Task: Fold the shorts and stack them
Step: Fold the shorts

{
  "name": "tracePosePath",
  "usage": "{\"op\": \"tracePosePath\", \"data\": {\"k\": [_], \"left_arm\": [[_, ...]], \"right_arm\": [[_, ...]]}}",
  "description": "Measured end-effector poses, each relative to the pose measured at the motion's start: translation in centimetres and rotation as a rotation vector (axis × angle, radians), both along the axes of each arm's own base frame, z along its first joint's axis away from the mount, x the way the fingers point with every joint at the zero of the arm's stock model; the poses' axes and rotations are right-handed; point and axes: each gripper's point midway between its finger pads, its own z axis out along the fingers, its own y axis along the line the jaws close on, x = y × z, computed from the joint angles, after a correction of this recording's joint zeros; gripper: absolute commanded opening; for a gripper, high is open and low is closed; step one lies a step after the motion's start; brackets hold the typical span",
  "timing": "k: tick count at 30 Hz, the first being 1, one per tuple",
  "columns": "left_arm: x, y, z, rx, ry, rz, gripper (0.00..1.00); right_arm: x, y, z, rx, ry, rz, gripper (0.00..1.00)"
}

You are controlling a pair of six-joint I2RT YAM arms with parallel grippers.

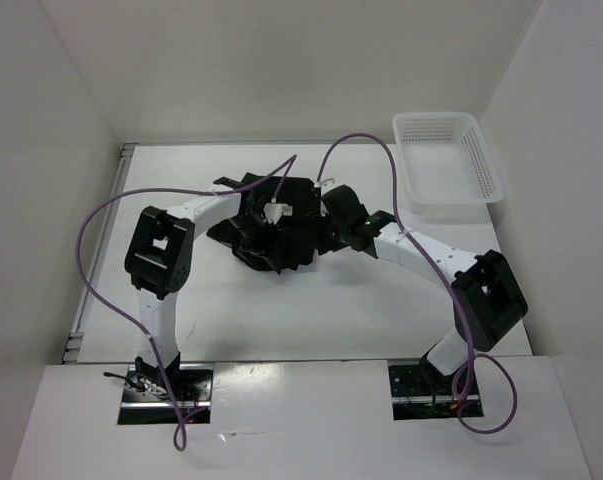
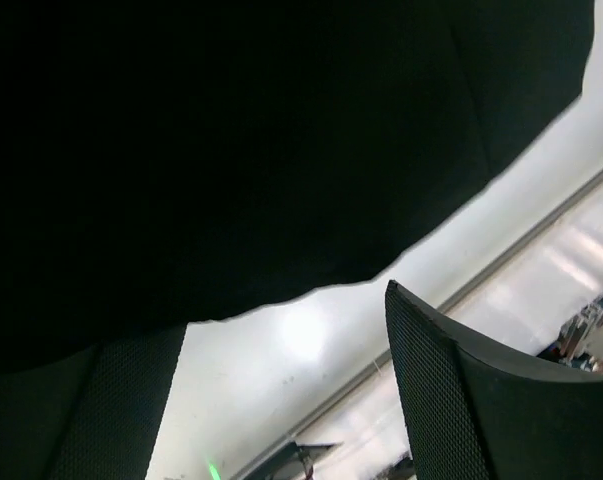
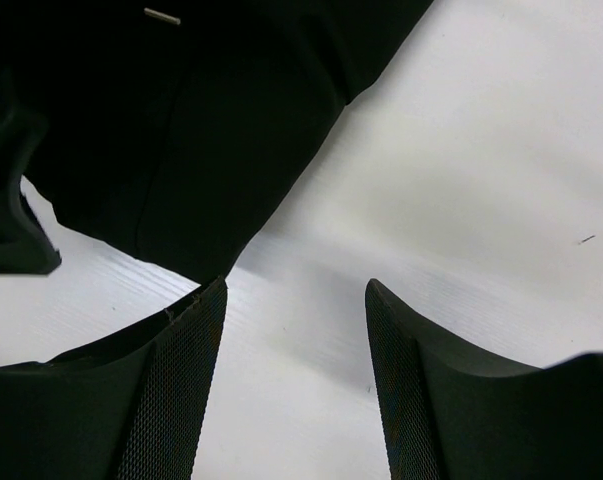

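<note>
The black shorts (image 1: 281,240) lie crumpled in a heap at the middle of the white table. My left gripper (image 1: 284,222) is over the heap. In the left wrist view it (image 2: 286,310) is open, with black fabric (image 2: 231,140) filling the upper frame and bare table between the fingers. My right gripper (image 1: 329,212) is at the heap's right edge. In the right wrist view it (image 3: 296,285) is open and empty over the table, and the shorts (image 3: 181,130) reach its left fingertip (image 3: 206,300). A small white mark (image 3: 162,15) shows on the fabric.
A white mesh basket (image 1: 447,160) stands at the back right corner of the table (image 1: 281,320). White walls close in the table on the left, back and right. Purple cables loop above both arms.
</note>
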Motion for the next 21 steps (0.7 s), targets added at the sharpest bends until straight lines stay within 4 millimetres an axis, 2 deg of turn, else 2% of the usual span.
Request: {"op": "tracePosePath", "data": {"k": [6,8,11,12,15,18,19,20,21], "left_arm": [[2.1,0.1,-0.1,-0.012,-0.053,0.023,0.88],[2.6,0.1,0.0,-0.021,-0.069,0.03,0.85],[3.0,-0.2,0.2,-0.044,-0.083,0.031,0.67],[3.1,-0.3,0.2,-0.051,-0.087,0.031,0.55],[3.5,-0.7,0.4,-0.073,-0.098,0.03,0.44],[3.8,-1.0,0.6,-0.095,-0.103,0.029,0.28],[4.0,-1.1,0.7,-0.101,-0.107,0.028,0.22],[4.2,-1.3,0.7,-0.107,-0.109,0.028,0.09],[4.4,-1.4,0.7,-0.112,-0.112,0.025,0.03]], "right_arm": [[-0.1,-0.1,-0.3,-0.004,0.004,0.0,0.63],[-0.1,-0.1,-0.3,-0.004,0.004,0.0,0.63],[-0.1,-0.1,-0.3,-0.002,0.004,0.001,0.63],[-0.1,-0.1,-0.3,-0.002,0.005,0.001,0.63],[-0.1,0.0,-0.2,-0.001,0.005,0.002,0.63],[-0.1,0.0,-0.2,-0.001,0.005,0.002,0.63],[-0.1,0.0,-0.2,0.0,0.005,0.003,0.63],[-0.2,0.0,-0.3,0.0,0.006,0.003,0.63],[-0.2,0.0,-0.2,0.0,0.005,0.003,0.63]]}}
